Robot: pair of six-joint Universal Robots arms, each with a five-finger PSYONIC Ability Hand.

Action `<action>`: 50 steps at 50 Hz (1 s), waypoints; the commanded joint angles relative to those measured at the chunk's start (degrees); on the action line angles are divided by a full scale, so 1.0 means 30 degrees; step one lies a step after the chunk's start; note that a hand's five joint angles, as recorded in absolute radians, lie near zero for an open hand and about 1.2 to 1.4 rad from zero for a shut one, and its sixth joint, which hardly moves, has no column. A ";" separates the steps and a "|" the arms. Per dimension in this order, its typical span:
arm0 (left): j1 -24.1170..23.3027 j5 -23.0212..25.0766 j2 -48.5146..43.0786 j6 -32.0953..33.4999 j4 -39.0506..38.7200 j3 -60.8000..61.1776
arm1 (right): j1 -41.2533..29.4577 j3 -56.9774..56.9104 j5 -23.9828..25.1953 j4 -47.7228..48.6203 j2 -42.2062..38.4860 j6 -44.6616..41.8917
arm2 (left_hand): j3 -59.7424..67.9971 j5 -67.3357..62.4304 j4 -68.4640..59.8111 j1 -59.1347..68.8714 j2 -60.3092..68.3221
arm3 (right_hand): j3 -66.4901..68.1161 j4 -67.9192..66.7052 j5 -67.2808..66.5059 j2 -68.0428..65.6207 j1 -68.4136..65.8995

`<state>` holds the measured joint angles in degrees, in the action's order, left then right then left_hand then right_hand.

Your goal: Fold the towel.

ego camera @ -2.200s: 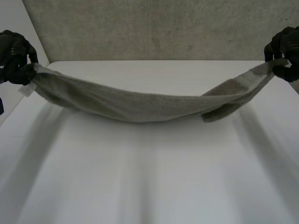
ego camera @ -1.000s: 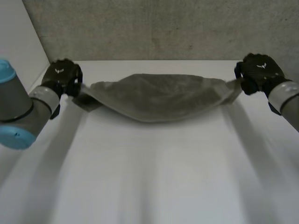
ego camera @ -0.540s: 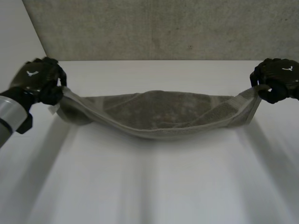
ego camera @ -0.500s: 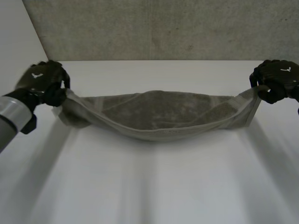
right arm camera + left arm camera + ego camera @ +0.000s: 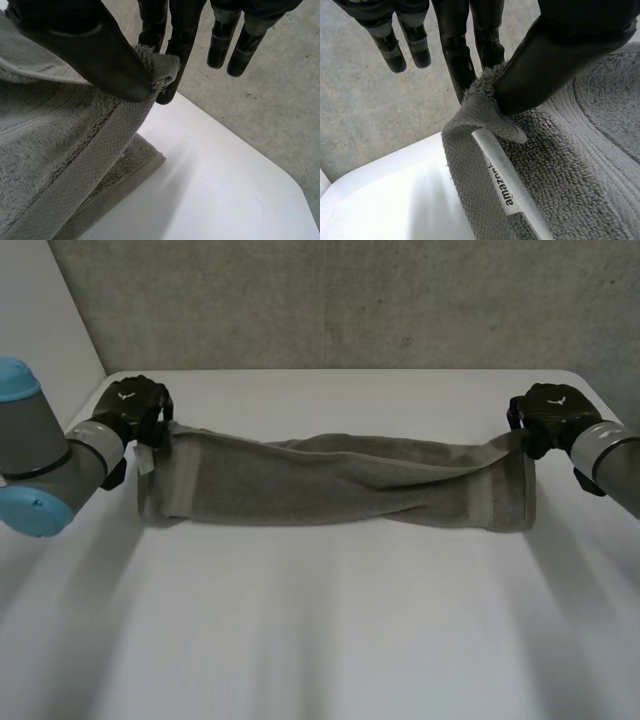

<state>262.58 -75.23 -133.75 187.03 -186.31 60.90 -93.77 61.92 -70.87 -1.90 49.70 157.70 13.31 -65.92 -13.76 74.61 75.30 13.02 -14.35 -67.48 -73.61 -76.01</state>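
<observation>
A grey terry towel (image 5: 330, 480) lies stretched in a long, narrow band across the far part of the white tabletop (image 5: 330, 630). It is doubled over lengthways and rumpled, with a loose twist near its middle. It appears to rest on the tabletop along its length, though the head view does not settle whether the ends are lifted a little.

The left hand (image 5: 135, 412) has the towel's left end at its far corner. In the left wrist view the thumb presses a tuft of cloth against straight fingers (image 5: 459, 60) in a firm pinch, while the other fingers hang free beside it. A white sewn-in label (image 5: 506, 192) with dark lettering runs along the hem just under that pinch.

The right hand (image 5: 548, 415) holds the opposite end at its far corner in the same way. In the right wrist view its thumb clamps the hem against the nearer fingers (image 5: 181, 40), and the rest are straight and apart from the cloth. Beyond the tabletop lies a grey speckled floor (image 5: 350, 300).
</observation>
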 commanded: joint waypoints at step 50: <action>-0.0425 -0.2640 -0.4283 0.0031 0.0082 -0.5300 | -0.1058 -0.5494 -0.2423 0.1924 -0.4819 0.1720 | -0.1103 2.0667 0.1254 -2.0231 -2.0461 | -0.1006 0.1450 2.2492 2.1204 2.2003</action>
<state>261.38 -83.04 -147.70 187.12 -186.11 44.49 -96.99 43.40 -78.29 3.51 33.00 162.86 13.31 -9.21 -13.76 22.78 21.05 13.02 -14.35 -3.65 -14.38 -13.70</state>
